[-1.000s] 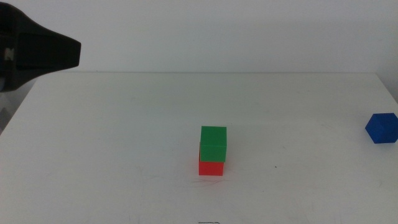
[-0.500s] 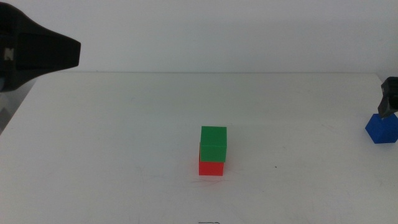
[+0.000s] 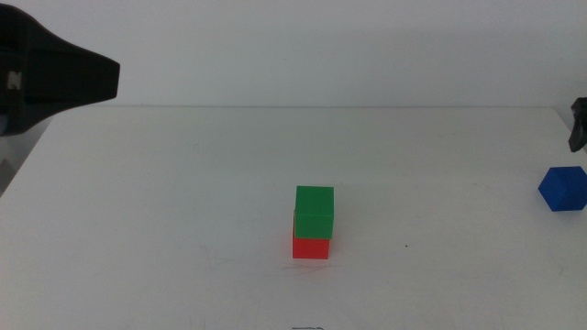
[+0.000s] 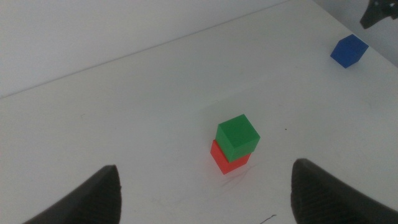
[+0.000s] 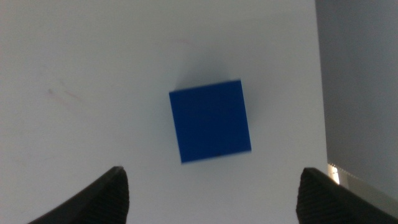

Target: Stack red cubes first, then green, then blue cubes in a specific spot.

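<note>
The green cube [image 3: 314,210] sits on the red cube [image 3: 311,247] near the table's middle, also seen as green cube [image 4: 237,137] on red cube [image 4: 227,160]. Alone near the right edge lies the blue cube [image 3: 562,188], blue cube [image 4: 348,50]. My right gripper [image 5: 211,190] hangs over it, open, the blue cube [image 5: 210,120] lying below and between the jaws without touching them. Only a dark tip of the right gripper [image 3: 579,124] shows in the middle view. My left gripper [image 4: 205,190] is open and empty, held high at the far left, well away from the stack.
The white table's right edge [image 5: 320,93] runs close beside the blue cube. The left arm's dark body [image 3: 55,78] fills the upper left corner of the middle view.
The right gripper entered at the right edge just above the blue cube, then drew slightly up and outward. The cubes and the left arm have not moved.
</note>
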